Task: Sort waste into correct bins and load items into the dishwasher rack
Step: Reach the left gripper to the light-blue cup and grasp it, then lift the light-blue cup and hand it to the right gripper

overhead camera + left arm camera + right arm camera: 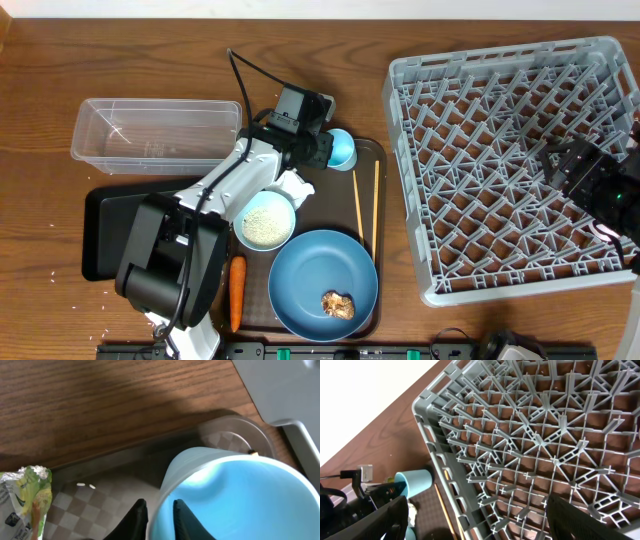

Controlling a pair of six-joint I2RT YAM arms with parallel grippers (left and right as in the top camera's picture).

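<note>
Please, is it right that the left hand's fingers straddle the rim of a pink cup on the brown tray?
Not quite: the cup the left hand straddles is light blue, not pink, as the left wrist view shows.

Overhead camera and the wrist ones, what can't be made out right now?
Black tray: overhead, the left arm covers its right part.
Tissue: overhead, mostly under that arm.
Blue cup: left wrist, bottom edge cuts it off.
Wrapper: left wrist, cut by the left edge, print blurred.

Lab-type test bench: wood table (150, 40), robot arm (235, 180), dish rack (490, 160).
</note>
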